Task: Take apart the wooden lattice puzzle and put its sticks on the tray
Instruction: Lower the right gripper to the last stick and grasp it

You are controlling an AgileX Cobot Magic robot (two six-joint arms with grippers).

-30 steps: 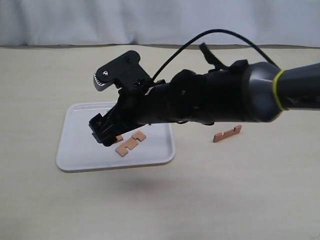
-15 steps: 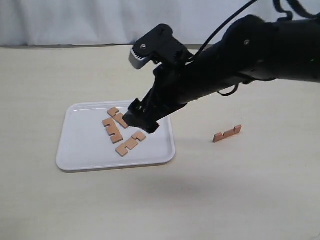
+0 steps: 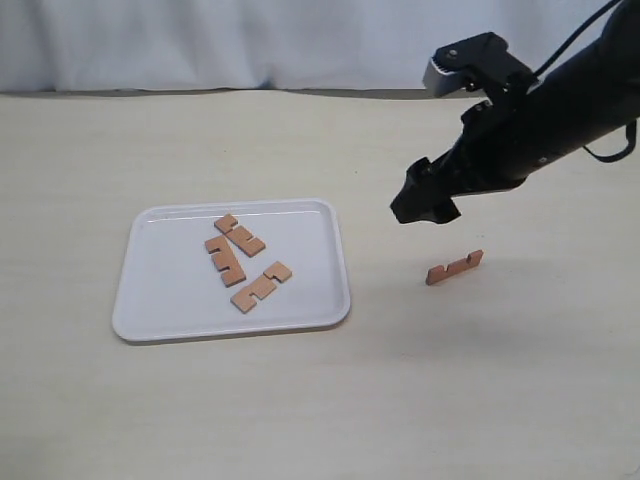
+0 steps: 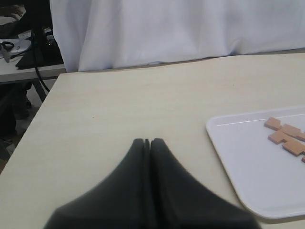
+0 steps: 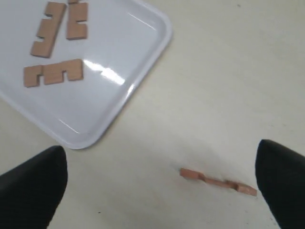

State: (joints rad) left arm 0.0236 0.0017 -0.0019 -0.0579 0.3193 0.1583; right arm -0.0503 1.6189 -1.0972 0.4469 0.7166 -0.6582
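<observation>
The wooden lattice puzzle shows only as separate sticks. Three sticks (image 3: 240,234) (image 3: 226,260) (image 3: 260,287) lie flat on the white tray (image 3: 150,300) left of centre. A fourth stick (image 3: 454,267) lies on the table to the right of the tray. My right gripper (image 3: 425,205) hangs open and empty just above and left of that stick. In the right wrist view the stick (image 5: 218,182) lies between the wide-apart fingers of the gripper (image 5: 160,157), with the tray (image 5: 119,57) beyond. My left gripper (image 4: 147,142) is shut on nothing, beside the tray (image 4: 238,162).
A white curtain (image 3: 250,40) closes off the back of the beige table (image 3: 300,420). In the left wrist view, dark cables and clutter (image 4: 24,43) stand beyond the table's far corner.
My right arm has swung from over the tray to the right, above the lone stick. The three sticks on the tray are now uncovered.
</observation>
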